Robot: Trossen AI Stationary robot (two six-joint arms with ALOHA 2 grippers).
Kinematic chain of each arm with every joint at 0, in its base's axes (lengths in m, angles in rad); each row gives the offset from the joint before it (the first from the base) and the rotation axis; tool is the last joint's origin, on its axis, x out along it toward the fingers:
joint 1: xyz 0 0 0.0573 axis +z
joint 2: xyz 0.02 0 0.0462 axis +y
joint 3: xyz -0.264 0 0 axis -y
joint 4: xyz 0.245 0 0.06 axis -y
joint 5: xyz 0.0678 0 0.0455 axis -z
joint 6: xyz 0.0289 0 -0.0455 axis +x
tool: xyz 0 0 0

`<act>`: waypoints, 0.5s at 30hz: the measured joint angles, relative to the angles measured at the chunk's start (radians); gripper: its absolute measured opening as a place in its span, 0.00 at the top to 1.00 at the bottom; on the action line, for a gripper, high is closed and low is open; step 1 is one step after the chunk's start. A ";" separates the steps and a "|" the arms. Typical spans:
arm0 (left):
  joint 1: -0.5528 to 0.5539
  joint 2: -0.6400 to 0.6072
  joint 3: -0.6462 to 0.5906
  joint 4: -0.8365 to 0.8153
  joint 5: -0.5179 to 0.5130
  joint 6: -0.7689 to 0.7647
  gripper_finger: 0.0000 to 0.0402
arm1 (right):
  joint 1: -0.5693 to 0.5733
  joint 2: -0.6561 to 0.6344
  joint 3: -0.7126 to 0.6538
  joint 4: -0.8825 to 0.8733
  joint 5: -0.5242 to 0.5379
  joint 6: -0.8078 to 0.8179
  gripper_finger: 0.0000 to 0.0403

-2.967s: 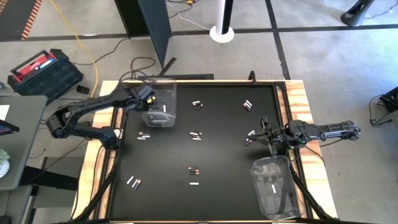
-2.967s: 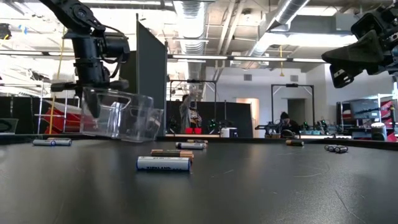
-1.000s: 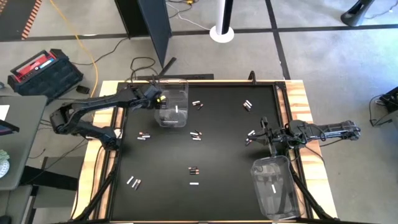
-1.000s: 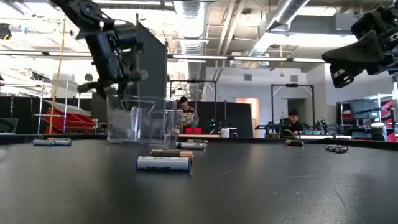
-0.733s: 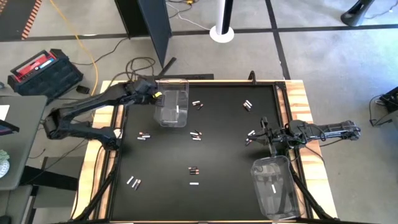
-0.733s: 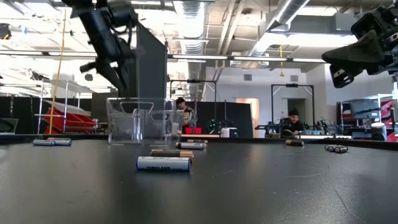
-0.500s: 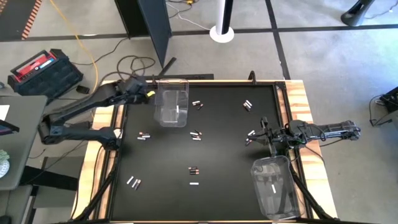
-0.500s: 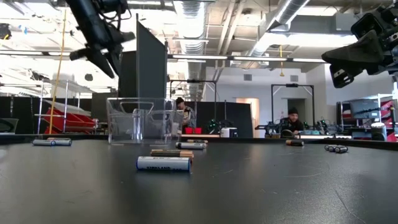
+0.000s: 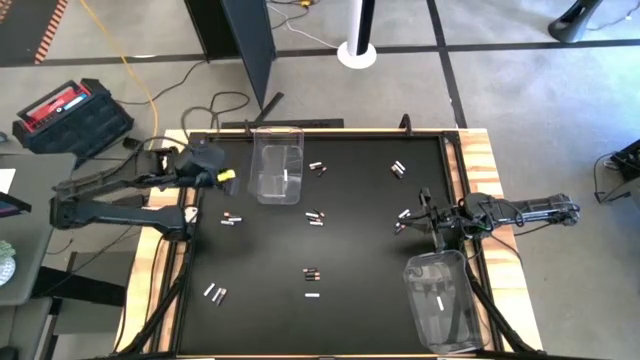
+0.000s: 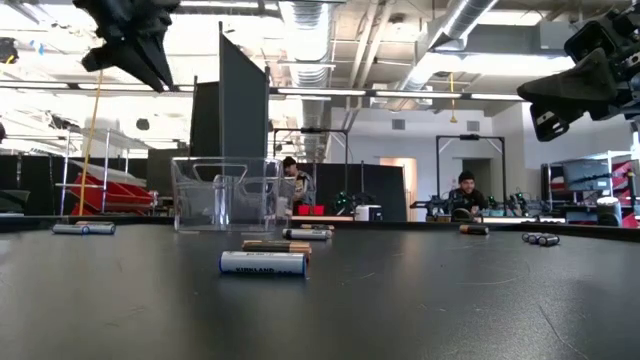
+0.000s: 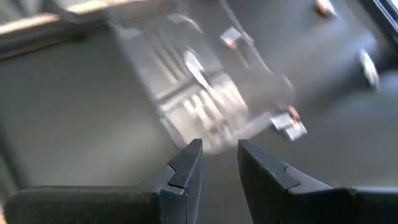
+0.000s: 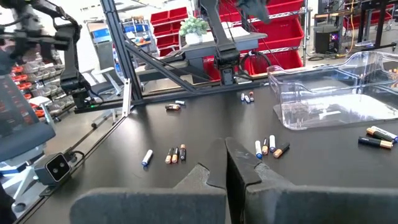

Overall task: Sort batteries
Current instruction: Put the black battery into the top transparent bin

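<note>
Batteries [image 9: 315, 217] lie scattered in small clusters across the tabletop [image 9: 350, 250], with one in each clear bin [image 9: 277, 172]. They look light, rigid and smooth, likely to roll, so pinching one across its middle seems best. Left gripper [image 9: 226, 176] hangs near the left edge, fingers parted and empty; right gripper [image 9: 425, 221], near the right edge, is closed on nothing.
</note>
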State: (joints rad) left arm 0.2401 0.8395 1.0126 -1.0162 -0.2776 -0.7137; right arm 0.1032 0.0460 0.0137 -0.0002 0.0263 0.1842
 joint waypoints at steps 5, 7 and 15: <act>-0.182 0.059 0.000 0.003 -0.030 0.014 0.75 | 0.000 0.000 0.000 0.000 0.000 0.000 0.97; -0.218 0.081 0.000 -0.005 -0.040 0.077 0.76 | 0.000 0.000 0.000 0.000 0.000 0.000 0.97; -0.239 0.130 0.000 -0.121 0.013 0.238 0.76 | 0.000 0.000 0.000 0.000 0.000 0.000 0.97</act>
State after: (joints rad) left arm 0.0011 0.9691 1.0122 -1.1373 -0.2645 -0.4757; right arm 0.1032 0.0457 0.0138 0.0002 0.0262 0.1844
